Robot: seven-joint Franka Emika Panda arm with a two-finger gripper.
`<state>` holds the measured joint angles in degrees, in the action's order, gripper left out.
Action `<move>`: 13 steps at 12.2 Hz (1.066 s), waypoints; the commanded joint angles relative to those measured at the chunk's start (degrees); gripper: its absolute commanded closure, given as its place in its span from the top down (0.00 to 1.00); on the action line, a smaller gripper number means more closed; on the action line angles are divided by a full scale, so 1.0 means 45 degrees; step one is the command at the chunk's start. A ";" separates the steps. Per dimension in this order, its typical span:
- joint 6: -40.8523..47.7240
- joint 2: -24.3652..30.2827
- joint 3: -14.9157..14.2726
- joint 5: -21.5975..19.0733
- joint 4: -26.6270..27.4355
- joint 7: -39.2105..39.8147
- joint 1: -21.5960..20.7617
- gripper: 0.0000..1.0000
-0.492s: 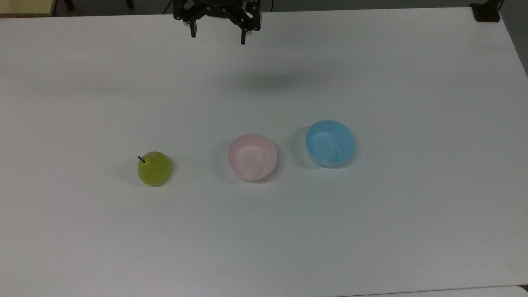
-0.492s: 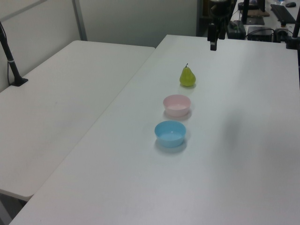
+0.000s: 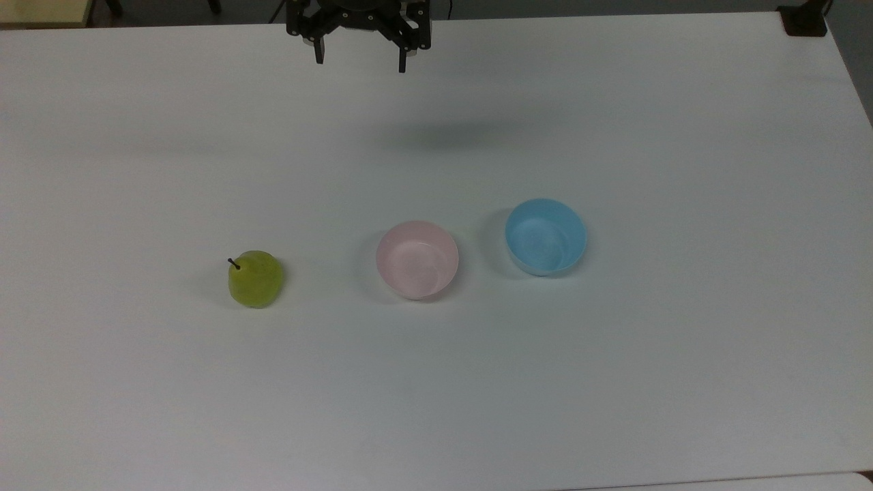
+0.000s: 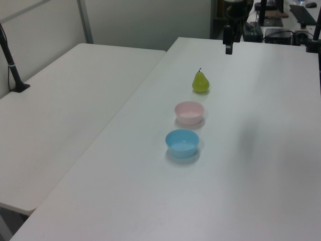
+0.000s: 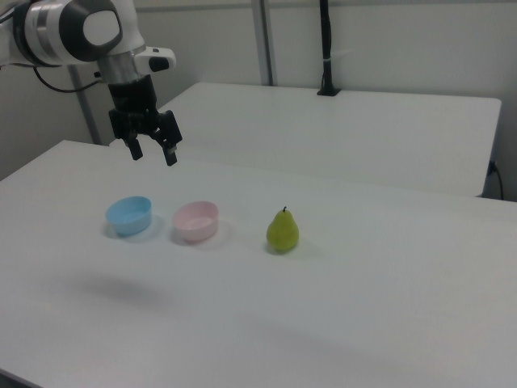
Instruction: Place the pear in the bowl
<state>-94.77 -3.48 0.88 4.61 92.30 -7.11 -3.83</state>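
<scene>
The yellow-green pear point(image 3: 256, 278) point(image 4: 200, 82) point(image 5: 283, 231) stands upright on the white table, its dark stem up. To its right in the top view sits the pale pink bowl point(image 3: 417, 259) point(image 4: 189, 112) point(image 5: 196, 221), with nothing inside. My gripper point(image 3: 359, 63) point(image 5: 153, 153) hangs open high above the table's far edge in the top view, well apart from pear and bowl, holding nothing. In the left view the gripper point(image 4: 228, 48) hangs above the table's far end, beyond the pear.
A light blue bowl point(image 3: 545, 236) point(image 4: 182, 142) point(image 5: 129, 215) sits right of the pink one in the top view, also with nothing in it. A second white table point(image 4: 65, 105) stands alongside. A black post point(image 5: 325, 48) rises at its far edge.
</scene>
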 commanded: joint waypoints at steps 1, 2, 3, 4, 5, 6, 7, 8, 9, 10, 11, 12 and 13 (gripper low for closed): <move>0.0045 0.0168 -0.0118 -0.0262 0.0191 0.0350 -0.0027 1.00; 0.0045 0.0149 -0.0118 -0.0262 0.0191 0.0350 -0.0027 1.00; 0.0025 0.0149 -0.0118 -0.0262 0.0191 0.0350 -0.0008 1.00; 0.0025 0.0149 -0.0118 -0.0262 0.0191 0.0408 -0.0008 1.00; 0.0006 0.0130 -0.0118 -0.0262 0.0191 0.0428 -0.0008 1.00; 0.0006 0.0110 -0.0137 -0.0262 0.0191 0.0506 0.0011 1.00; -0.0052 0.0090 -0.0137 -0.0262 0.0172 0.0700 0.0031 1.00; -0.0382 0.0052 -0.0156 -0.0262 0.0172 0.0837 0.0050 1.00; -0.0714 -0.0065 -0.0176 -0.0262 0.0172 0.0993 0.0225 1.00; -0.0949 -0.0240 -0.0176 -0.0262 0.0152 0.1362 0.0478 1.00; -0.1319 -0.0454 -0.0176 -0.0282 0.0133 0.1694 0.0712 1.00; -0.1632 -0.0573 -0.0176 -0.0282 0.0133 0.1814 0.0947 1.00; -0.2022 -0.0825 -0.0176 -0.0282 0.0133 0.1950 0.1123 1.00</move>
<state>-99.07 -5.03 0.62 4.61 92.36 -1.97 -1.09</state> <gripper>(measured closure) 0.000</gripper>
